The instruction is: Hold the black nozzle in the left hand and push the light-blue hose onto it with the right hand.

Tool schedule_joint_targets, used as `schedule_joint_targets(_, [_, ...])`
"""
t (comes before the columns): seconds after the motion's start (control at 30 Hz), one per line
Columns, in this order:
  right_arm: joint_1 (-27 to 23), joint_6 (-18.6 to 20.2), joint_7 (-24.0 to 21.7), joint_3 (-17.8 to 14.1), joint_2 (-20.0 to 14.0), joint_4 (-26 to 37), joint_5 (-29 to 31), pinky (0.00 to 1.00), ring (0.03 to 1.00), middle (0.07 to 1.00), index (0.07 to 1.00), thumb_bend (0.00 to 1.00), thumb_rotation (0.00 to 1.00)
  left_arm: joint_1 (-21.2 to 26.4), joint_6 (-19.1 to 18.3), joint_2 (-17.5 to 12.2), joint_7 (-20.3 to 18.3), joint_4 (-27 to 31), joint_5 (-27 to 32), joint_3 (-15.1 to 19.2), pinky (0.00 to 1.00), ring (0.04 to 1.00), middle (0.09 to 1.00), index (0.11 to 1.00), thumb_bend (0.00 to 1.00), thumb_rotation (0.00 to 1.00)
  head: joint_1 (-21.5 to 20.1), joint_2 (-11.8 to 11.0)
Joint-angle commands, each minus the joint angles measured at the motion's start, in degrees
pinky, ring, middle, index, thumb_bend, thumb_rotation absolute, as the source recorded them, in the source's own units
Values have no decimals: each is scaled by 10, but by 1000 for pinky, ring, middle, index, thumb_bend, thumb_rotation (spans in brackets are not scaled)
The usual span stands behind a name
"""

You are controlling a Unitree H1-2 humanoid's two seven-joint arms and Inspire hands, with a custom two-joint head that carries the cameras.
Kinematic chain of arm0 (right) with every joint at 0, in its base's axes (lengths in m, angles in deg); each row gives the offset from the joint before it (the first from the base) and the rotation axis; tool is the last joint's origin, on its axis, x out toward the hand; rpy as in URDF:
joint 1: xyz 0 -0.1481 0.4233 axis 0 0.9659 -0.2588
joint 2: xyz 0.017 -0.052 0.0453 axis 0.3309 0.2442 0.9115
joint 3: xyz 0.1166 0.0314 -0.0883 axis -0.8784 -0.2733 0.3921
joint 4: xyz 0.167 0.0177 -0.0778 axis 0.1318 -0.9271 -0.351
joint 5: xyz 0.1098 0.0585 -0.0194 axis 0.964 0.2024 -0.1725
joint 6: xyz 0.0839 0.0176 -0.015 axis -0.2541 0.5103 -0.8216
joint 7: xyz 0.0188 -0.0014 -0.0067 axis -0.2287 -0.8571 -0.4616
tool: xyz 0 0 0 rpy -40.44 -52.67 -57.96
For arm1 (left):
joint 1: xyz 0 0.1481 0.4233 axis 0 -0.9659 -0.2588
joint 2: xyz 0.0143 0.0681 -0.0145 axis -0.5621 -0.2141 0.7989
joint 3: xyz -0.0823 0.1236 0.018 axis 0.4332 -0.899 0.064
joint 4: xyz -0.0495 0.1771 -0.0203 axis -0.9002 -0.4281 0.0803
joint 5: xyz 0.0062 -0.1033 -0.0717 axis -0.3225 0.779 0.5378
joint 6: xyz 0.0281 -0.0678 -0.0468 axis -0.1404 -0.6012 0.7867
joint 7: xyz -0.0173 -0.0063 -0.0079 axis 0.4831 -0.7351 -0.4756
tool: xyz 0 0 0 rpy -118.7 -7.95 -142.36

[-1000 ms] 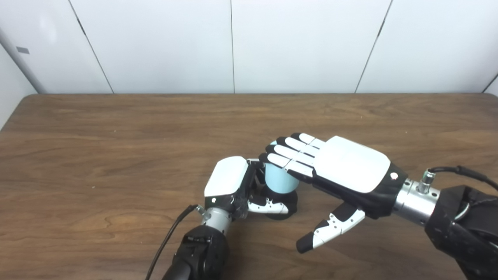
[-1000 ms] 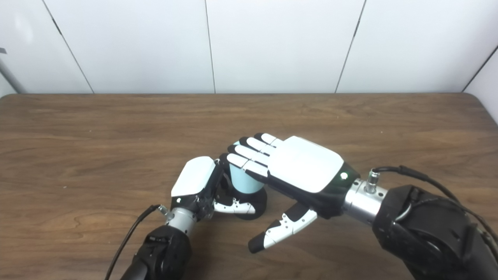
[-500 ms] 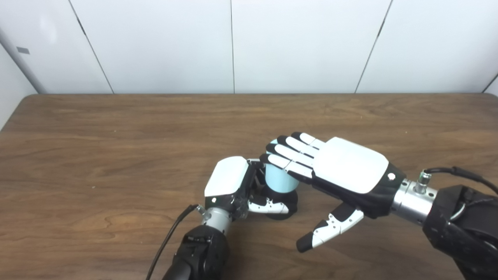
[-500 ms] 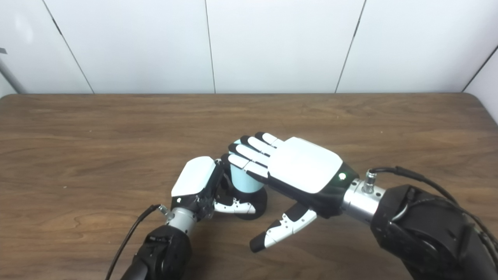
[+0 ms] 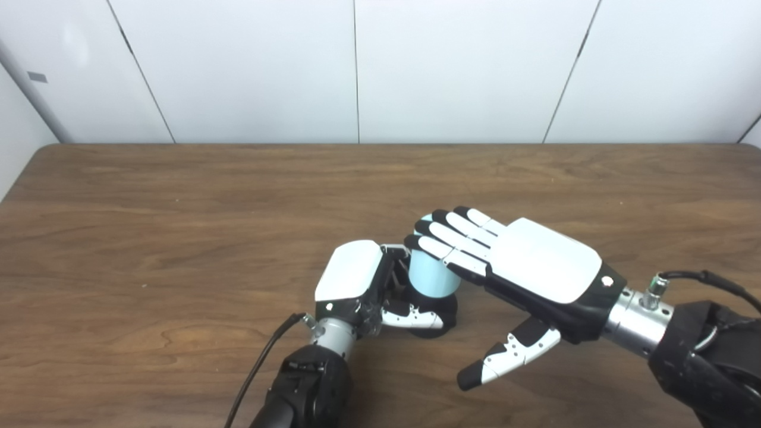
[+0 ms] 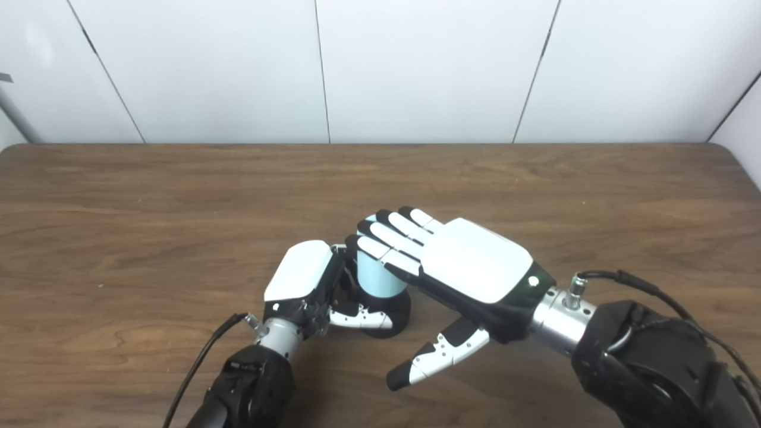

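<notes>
The black nozzle (image 5: 441, 310) stands on the wooden table (image 5: 178, 226) near its middle front. The light-blue hose (image 5: 433, 276), a short upright cylinder, sits on top of it. My left hand (image 5: 357, 285) is shut on the black nozzle, thumb across its front. My right hand (image 5: 523, 267) is open and flat, palm down, its fingers (image 5: 455, 241) resting over the top of the hose, thumb hanging free below. The scene shows the same in the right eye view: hose (image 6: 378, 278), left hand (image 6: 303, 284), right hand (image 6: 464, 264).
A black cable (image 5: 261, 362) runs from my left wrist toward the front edge. White wall panels (image 5: 357, 71) stand behind the table's far edge.
My right hand has shifted slightly right and down, its fingers still over the top of the hose. The left hand and nozzle have stayed in place.
</notes>
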Motion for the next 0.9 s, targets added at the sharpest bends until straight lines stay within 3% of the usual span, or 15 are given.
schedule_joint_targets(0.0, [23, 3, -25, 9, -14, -18, 3, 1000, 1000, 1000, 979, 707, 908, -23, -18, -8, -50, -21, 2, -12, 485, 484, 502, 480, 502, 0, 0, 2])
schedule_joint_targets(0.87, [32, -2, -14, 35, -23, -41, -1, 1000, 1000, 1000, 965, 710, 894, -23, -16, -6, -53, -20, -5, -12, 505, 493, 526, 471, 499, 0, 1, 4])
